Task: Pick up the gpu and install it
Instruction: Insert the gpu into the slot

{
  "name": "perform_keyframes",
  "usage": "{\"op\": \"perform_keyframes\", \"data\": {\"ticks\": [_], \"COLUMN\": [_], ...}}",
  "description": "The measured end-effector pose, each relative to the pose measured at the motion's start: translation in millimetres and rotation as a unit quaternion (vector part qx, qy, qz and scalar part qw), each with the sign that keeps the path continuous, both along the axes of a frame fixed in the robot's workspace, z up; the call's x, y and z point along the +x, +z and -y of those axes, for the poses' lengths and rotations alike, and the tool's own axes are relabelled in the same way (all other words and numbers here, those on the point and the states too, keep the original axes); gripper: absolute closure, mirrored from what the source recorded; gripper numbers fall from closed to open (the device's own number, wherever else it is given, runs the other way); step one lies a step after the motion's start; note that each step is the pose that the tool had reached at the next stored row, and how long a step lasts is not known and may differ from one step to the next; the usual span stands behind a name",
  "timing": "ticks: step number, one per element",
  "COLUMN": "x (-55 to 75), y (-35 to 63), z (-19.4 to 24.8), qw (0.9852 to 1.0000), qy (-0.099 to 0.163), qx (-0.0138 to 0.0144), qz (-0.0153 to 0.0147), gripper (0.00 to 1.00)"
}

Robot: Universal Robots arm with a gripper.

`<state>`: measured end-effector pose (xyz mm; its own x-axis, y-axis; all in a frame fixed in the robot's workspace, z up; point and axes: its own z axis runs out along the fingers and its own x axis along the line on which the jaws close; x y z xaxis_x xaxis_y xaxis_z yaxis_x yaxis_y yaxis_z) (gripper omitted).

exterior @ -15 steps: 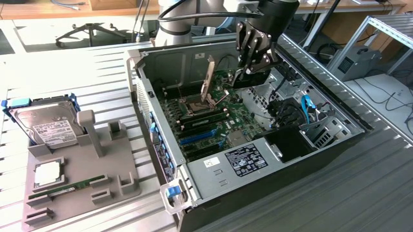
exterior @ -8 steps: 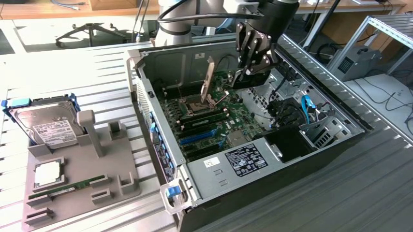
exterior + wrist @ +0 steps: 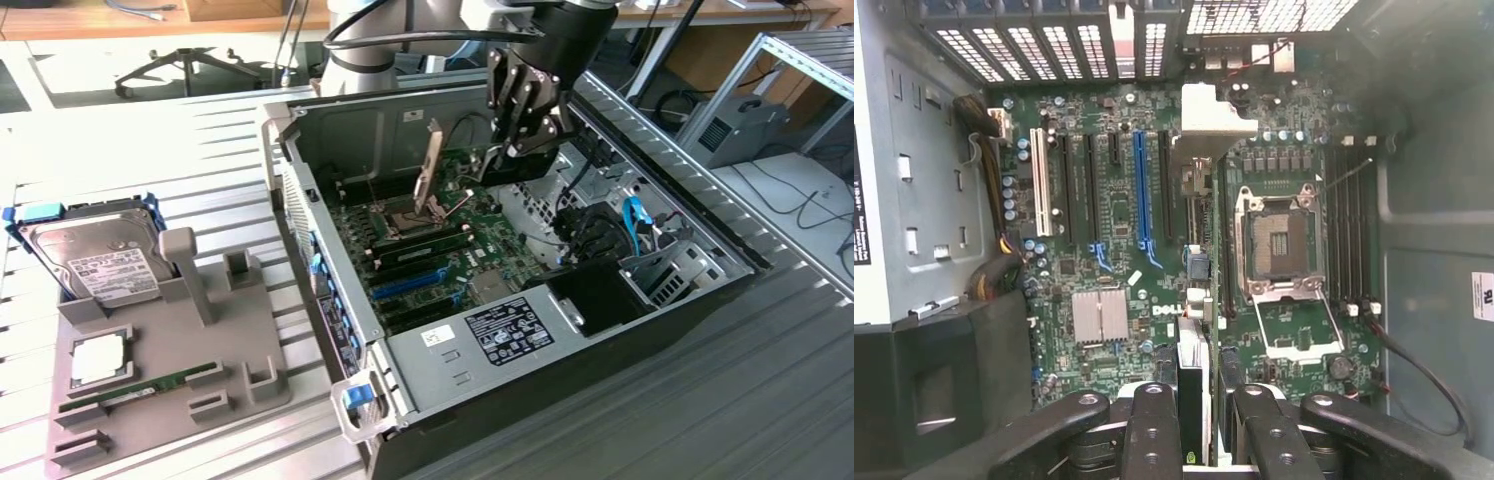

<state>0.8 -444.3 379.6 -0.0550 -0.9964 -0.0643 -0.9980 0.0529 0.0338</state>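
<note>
On a ribbed metal workbench [image 3: 721,400], an open computer case [image 3: 400,130] is lying on its side, with a grey parts tray [image 3: 147,400] at its 9 o'clock carrying a hard drive [image 3: 100,262]. From 12 o'clock the arm [image 3: 574,40] is hanging over the motherboard [image 3: 1114,200], its gripper [image 3: 1199,400] clamping the gpu [image 3: 1192,370] edge-on.

The arm [image 3: 577,28] comes in from above, wrist bent so that the dark tool [image 3: 525,135] points steeply downward, its fingers [image 3: 1154,420] set close together and clamped on the thin edge of the gpu [image 3: 1192,375] between them.
</note>
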Motion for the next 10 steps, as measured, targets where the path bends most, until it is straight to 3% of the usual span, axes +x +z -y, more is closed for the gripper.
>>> {"op": "perform_keyframes", "data": {"ticks": [10], "x": [-3.0], "y": [-0.7], "z": [1.9], "qw": [1.0000], "qy": [0.000], "qx": [0.0000], "qz": [0.0000], "gripper": [0.73]}}
